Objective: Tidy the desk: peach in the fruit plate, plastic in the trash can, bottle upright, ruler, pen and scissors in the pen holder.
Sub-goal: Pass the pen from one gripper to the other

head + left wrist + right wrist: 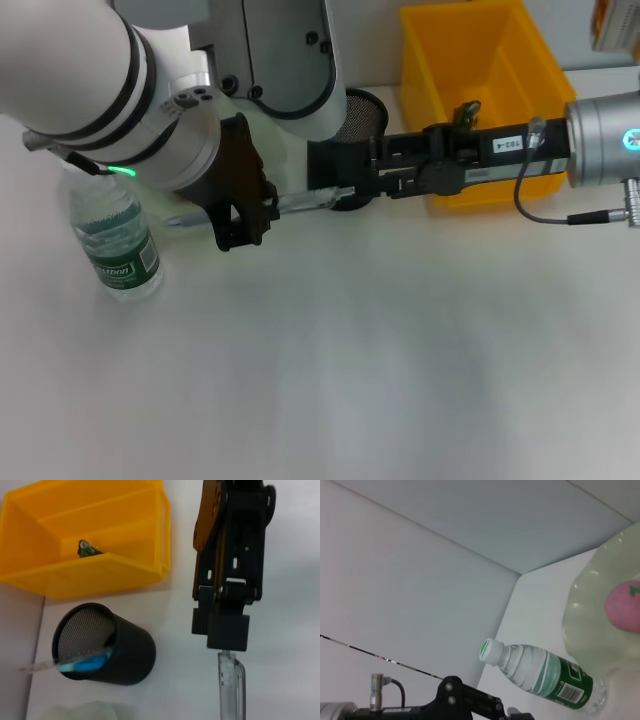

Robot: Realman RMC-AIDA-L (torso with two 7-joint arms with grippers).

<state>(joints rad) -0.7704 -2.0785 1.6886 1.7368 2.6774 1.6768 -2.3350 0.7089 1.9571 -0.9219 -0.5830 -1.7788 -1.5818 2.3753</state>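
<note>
My right gripper (338, 190) (220, 639) reaches in from the right and is shut on one end of the grey-silver pen (305, 202) (231, 687), held level above the desk (380, 350). My left gripper (255, 212) holds the pen around its middle. The black mesh pen holder (365, 112) (102, 647) stands just behind, with the blue scissors (87, 663) and clear ruler (37, 667) in it. The bottle (118, 238) (540, 674) stands upright at the left. The peach (623, 605) lies in the fruit plate (587, 620). The plastic (467, 108) (86, 548) lies in the yellow trash can (500, 60) (95, 575).
The left arm's thick white body (90, 70) hides the back left of the desk. The trash can and pen holder stand close together at the back. A white wall (420, 605) rises behind the bottle.
</note>
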